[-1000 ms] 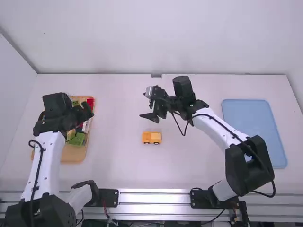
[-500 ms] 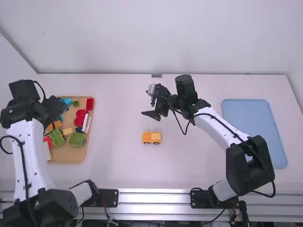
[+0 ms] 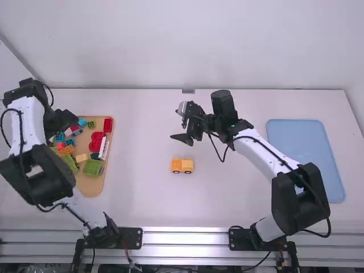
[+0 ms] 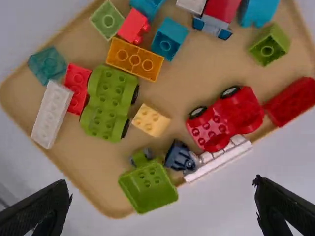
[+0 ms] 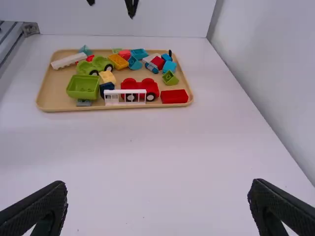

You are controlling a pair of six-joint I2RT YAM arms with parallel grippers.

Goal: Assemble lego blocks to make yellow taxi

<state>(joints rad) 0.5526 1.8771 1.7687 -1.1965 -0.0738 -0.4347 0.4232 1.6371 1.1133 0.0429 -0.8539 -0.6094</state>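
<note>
Both pairs of jaws apart, my left claw [image 3: 67,120] hangs at the tray [image 3: 85,184], my right claw [image 3: 175,125] near the yellow car [image 3: 182,165].

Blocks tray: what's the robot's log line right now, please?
left gripper: open, near tray | right gripper: open, above table | orange toy truck: on table | yellow block: on tray
</note>
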